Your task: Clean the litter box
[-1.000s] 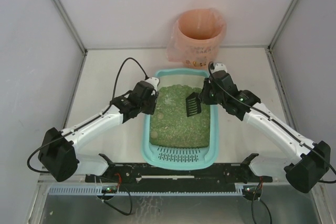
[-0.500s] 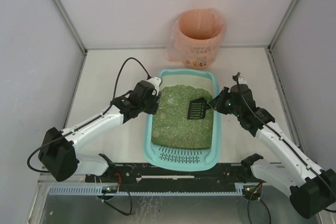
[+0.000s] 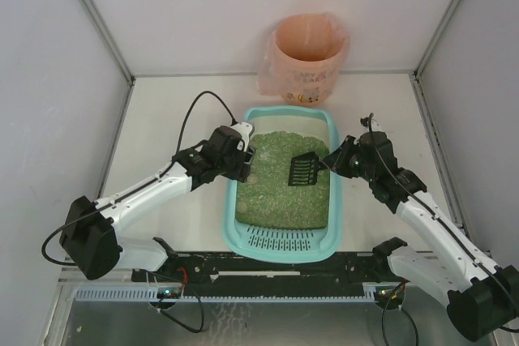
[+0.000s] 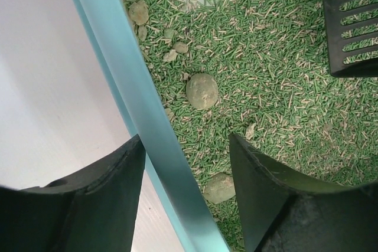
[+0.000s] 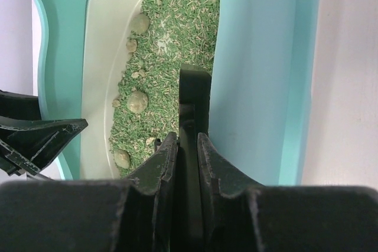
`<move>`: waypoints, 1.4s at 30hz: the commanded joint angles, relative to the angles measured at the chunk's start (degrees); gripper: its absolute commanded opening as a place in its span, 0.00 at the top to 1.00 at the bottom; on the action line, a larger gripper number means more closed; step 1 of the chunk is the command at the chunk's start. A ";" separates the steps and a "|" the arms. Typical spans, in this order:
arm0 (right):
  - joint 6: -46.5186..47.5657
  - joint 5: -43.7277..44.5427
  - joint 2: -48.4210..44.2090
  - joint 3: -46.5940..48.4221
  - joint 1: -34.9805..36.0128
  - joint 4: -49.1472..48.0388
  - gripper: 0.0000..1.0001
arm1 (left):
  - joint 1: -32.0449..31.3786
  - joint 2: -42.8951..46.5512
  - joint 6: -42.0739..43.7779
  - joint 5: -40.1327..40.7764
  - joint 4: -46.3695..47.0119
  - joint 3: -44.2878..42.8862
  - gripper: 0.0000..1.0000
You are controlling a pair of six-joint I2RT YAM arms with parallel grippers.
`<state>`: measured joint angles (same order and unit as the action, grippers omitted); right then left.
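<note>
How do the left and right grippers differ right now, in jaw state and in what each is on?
The left gripper is open; the right gripper is shut. The left gripper straddles the left rim of the litter box without clamping it, while the right gripper clamps the black scoop by its handle. Both sit at the box's edges, one on each side.

Pretty plain setup: a pale off-white bench (image 3: 154,115) boxed in by matte white walls, meaning a back wall (image 3: 243,14), left panel (image 3: 40,119) and right panel (image 3: 486,95). Grey metal struts (image 3: 96,22) run up the corners. Soft, even light. There's a black rail (image 3: 268,269) along the near edge.
</note>
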<state>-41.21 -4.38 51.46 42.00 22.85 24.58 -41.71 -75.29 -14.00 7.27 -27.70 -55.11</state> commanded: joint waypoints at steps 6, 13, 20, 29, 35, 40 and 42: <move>0.87 6.95 8.72 8.74 7.00 -1.33 1.00 | -0.65 0.60 -1.33 -2.32 0.40 -2.72 0.45; -0.65 7.92 18.20 14.80 11.87 2.27 1.00 | -0.65 0.49 -1.54 -2.84 0.42 -2.63 0.49; -2.48 7.22 25.33 17.86 14.47 6.33 1.00 | -0.66 0.32 -1.68 -2.90 0.24 -2.59 0.50; -11.25 1.04 34.44 13.74 18.93 -8.32 1.00 | -1.04 -0.63 -2.08 -3.34 0.38 -2.63 0.52; -15.59 -5.94 39.06 10.73 19.60 -20.98 1.00 | -1.26 -0.91 -2.20 -3.31 0.51 -2.73 0.53; -16.82 -7.92 38.44 8.09 19.60 -26.00 1.00 | -1.26 -0.91 -1.97 -2.93 0.41 -2.72 0.53; -17.07 -6.62 36.57 7.35 19.56 -25.61 1.00 | -1.26 -0.91 -1.95 -2.60 0.36 -2.72 0.53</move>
<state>-54.96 -5.61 87.09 51.64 39.79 4.84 -41.60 -75.48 -14.39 10.26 -29.23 -55.11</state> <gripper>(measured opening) 0.139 0.478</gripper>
